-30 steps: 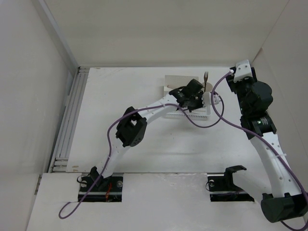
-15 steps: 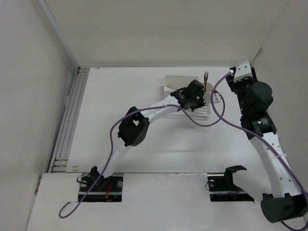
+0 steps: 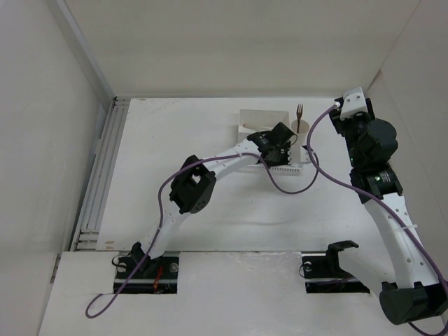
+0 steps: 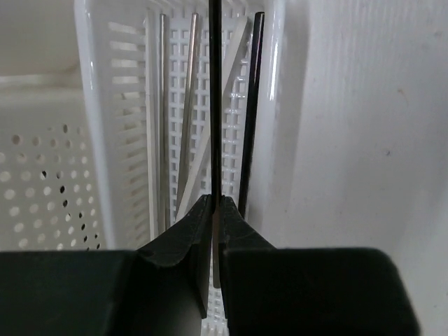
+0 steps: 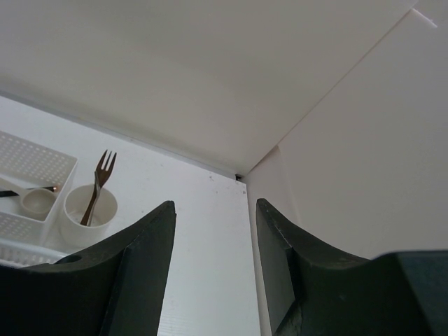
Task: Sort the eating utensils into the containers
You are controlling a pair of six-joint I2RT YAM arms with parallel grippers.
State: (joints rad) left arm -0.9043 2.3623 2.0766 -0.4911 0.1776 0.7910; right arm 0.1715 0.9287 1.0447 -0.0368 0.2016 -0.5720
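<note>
My left gripper point(image 3: 277, 143) point(image 4: 215, 200) is shut on a dark chopstick point(image 4: 215, 98) and holds it lengthwise over the low perforated tray point(image 3: 288, 168) point(image 4: 94, 105). In the tray lie a silvery chopstick point(image 4: 162, 105), two pale ones point(image 4: 189, 105) and another dark one point(image 4: 253, 105). The cream cup point(image 3: 299, 128) point(image 5: 89, 210) holds the dark fork point(image 3: 299, 112) point(image 5: 102, 171) upright. A spoon point(image 5: 31, 199) lies in the white box point(image 3: 260, 117) point(image 5: 38, 162). My right gripper point(image 3: 348, 112) point(image 5: 215, 210) is open and empty, raised at the back right.
White walls close the table at the back and on the right point(image 5: 350, 140). A grooved rail point(image 3: 105, 175) runs along the left edge. A purple cable point(image 3: 294, 183) loops just in front of the tray.
My left gripper has shifted a little to the left over the tray with the dark chopstick, so the cup and fork show fully. The right arm has not moved.
</note>
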